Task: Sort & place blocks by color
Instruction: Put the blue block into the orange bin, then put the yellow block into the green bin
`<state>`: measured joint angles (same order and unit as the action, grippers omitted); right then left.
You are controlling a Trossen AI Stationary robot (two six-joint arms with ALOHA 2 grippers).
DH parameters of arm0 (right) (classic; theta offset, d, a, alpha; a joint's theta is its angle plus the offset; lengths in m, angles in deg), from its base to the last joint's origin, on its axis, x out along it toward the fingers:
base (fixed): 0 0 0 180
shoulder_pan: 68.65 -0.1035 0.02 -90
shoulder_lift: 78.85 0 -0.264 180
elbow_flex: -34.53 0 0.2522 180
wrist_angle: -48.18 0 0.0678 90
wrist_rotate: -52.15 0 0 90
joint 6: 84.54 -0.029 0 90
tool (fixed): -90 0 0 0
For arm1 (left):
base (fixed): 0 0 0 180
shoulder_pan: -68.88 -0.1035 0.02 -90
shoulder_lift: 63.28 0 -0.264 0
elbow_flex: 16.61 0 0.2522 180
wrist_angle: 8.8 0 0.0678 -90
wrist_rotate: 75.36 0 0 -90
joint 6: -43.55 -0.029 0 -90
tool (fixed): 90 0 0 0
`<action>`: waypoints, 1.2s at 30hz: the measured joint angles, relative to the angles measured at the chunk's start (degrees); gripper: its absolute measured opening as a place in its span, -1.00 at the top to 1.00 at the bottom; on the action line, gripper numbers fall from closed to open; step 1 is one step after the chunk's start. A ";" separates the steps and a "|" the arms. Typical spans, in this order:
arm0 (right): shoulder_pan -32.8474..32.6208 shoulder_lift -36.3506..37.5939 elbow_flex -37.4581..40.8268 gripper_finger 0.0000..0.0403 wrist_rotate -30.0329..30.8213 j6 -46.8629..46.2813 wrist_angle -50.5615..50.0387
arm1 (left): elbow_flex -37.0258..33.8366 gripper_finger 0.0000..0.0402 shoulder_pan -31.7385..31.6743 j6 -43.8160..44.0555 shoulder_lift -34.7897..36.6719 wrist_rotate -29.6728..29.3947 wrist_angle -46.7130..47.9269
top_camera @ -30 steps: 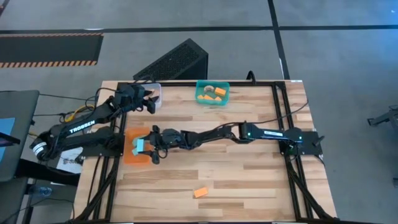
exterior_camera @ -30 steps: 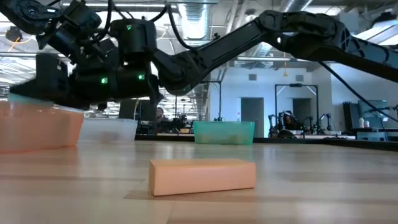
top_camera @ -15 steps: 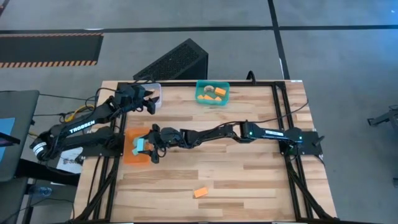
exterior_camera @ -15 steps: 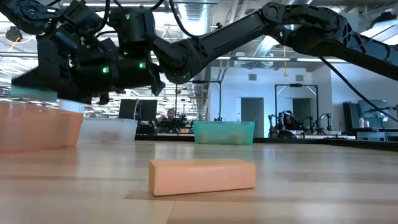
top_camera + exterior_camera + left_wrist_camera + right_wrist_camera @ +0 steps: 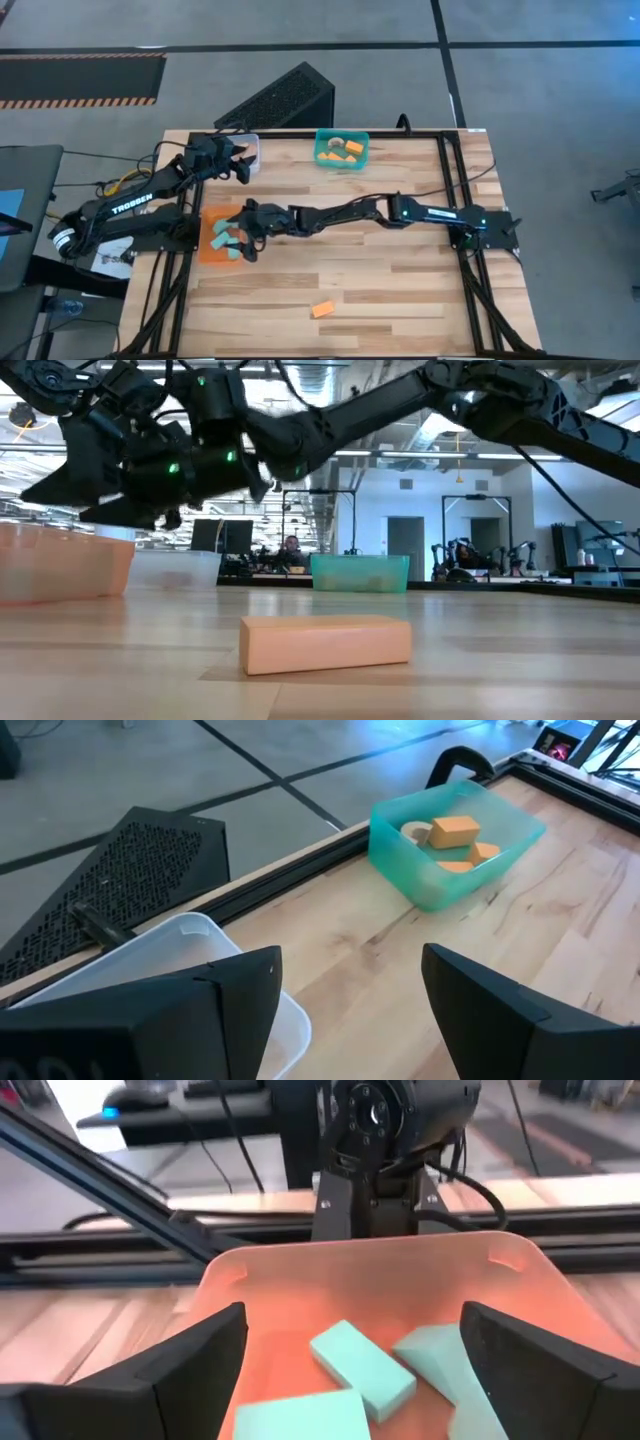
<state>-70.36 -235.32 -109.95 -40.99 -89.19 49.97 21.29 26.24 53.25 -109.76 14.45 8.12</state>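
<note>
My right gripper (image 5: 238,240) hangs open and empty just above the orange bin (image 5: 203,238) at the table's left. In the right wrist view its fingers (image 5: 352,1316) stand apart over the bin's floor (image 5: 370,1275). Several teal blocks (image 5: 362,1365) lie loose on that floor and also show in the high view (image 5: 222,241). One orange block (image 5: 321,309) lies flat on the table near the front edge, close in the low view (image 5: 325,643). My left gripper (image 5: 243,168) waits open beside the clear bin (image 5: 246,146), and is seen open in its wrist view (image 5: 352,960).
A teal bin (image 5: 322,150) at the far middle holds orange blocks (image 5: 455,828). The clear bin (image 5: 190,935) stands at the far left corner. A black frame rail (image 5: 452,200) runs along the table's sides. Bare wood lies across the middle and right.
My right gripper, moving over the orange bin, has opened and let go of a teal block. The block has dropped out of the fingers and now lies in the bin among the other teal blocks.
</note>
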 joint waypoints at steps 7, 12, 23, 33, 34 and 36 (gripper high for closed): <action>-1.27 12.01 -0.17 -0.89 0.02 -0.25 -24.12 | -0.02 -0.12 0.00 0.01 0.00 2.91 -0.48; -5.07 18.77 -0.03 -0.89 -0.23 -1.17 -45.66 | -0.04 -0.12 0.01 0.45 0.02 7.34 -1.13; -17.75 24.17 -0.01 -0.89 -2.84 -14.48 -67.26 | -0.04 -0.12 3.17 0.56 0.02 11.95 -3.96; -24.71 24.16 8.86 -0.88 2.45 -17.77 -68.50 | -0.04 -0.12 7.19 -0.04 0.02 11.91 -3.63; -24.95 24.20 9.86 -0.88 2.44 -19.22 -68.54 | -0.04 -0.12 7.44 -0.05 0.02 11.86 -3.60; -25.51 24.09 11.63 -0.88 2.38 -20.81 -69.00 | -0.04 -0.12 7.79 -0.11 0.02 11.87 -3.63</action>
<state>-95.87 -211.23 -98.33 -38.61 -110.01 -19.03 21.24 34.03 53.14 -109.74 26.32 4.50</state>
